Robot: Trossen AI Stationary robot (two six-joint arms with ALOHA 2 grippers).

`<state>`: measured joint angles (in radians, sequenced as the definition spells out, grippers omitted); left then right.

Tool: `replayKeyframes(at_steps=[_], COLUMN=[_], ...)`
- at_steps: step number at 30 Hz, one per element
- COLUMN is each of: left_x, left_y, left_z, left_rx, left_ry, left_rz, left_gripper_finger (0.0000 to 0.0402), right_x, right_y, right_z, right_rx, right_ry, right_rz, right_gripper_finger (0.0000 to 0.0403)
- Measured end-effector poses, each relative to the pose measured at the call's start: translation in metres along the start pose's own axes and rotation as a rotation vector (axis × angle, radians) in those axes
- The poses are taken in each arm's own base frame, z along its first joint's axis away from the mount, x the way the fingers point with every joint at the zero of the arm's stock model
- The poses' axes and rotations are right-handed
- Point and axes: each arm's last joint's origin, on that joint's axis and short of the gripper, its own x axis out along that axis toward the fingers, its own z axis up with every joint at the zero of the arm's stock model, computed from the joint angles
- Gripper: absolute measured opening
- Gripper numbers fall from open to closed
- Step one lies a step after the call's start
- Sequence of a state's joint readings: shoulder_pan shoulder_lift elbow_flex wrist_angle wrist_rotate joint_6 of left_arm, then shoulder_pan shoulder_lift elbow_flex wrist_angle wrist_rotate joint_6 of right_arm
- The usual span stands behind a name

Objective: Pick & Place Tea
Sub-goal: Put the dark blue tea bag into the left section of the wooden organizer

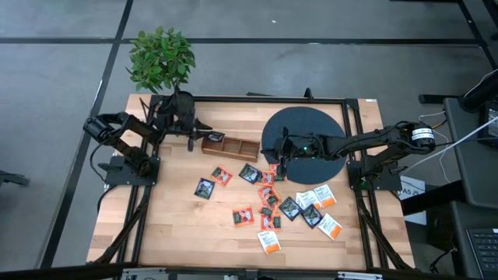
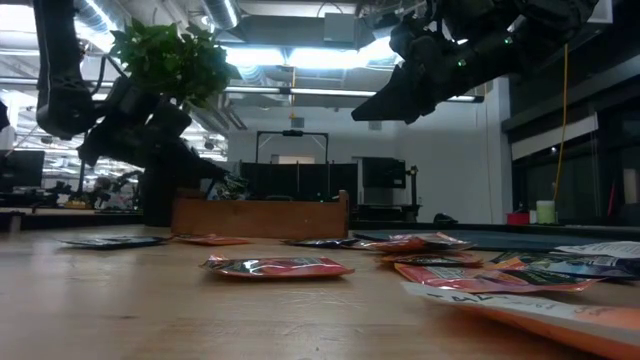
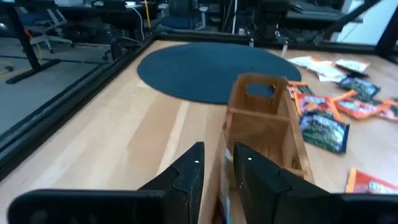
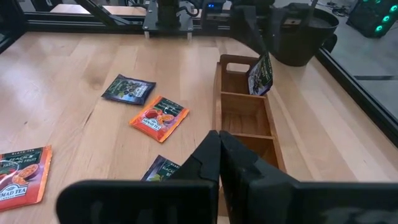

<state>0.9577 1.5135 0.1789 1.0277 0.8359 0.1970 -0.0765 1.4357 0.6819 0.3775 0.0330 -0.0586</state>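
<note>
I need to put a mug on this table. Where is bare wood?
Bare wood lies along the table's left side, from the wooden tray down to the near edge. The black disc is free at its far part. Tea sachets crowd the centre and right.

About 16 tea sachets [image 1: 289, 207] – 1 tray [image 1: 230, 147], 1 disc [image 1: 311, 124], 1 plant [image 1: 160, 57].

Overhead, table-level and wrist cameras share the wooden tray [image 1: 230, 147].
</note>
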Motion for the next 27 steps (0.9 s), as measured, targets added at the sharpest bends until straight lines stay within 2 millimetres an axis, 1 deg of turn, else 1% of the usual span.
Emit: replayKeyframes(at_steps=[6,12,16,20,23,25,27], left_x=[0.006,0.007,0.007,0.01,0.013,0.017,0.023], left_y=[0.009,0.011,0.007,-0.003,-0.01,-0.015,-0.02], left_z=[0.012,0.015,0.021,0.032,0.036,0.04,0.049], left_rx=[-0.012,-0.012,0.011,0.009,-0.012,-0.024,-0.001], left_ry=[-0.032,-0.038,-0.057,-0.059,0.02,0.114,0.224], left_rz=[0.006,0.006,-0.003,0.024,0.067,0.089,0.126], left_gripper_finger=[0.0084,0.0083,0.0083,0.0086,0.0086,0.0086,0.0086], right_x=[0.0,0.0,0.0,0.0,0.0,0.0,0.0], right_y=[0.0,0.0,0.0,0.0,0.0,0.0,0.0], right_z=[0.0,-0.002,-0.002,-0.002,-0.002,-0.002,-0.002], right_rx=[-0.002,-0.023,-0.032,-0.036,-0.03,-0.03,-0.031], right_ry=[0.001,0.016,0.017,0.016,0.017,0.016,0.017], right_rz=[0.0,0.001,0.001,0.001,0.001,0.001,0.002], right_gripper_finger=[0.0009,0.0009,0.0009,0.0009,0.0009,0.0009,0.0009])
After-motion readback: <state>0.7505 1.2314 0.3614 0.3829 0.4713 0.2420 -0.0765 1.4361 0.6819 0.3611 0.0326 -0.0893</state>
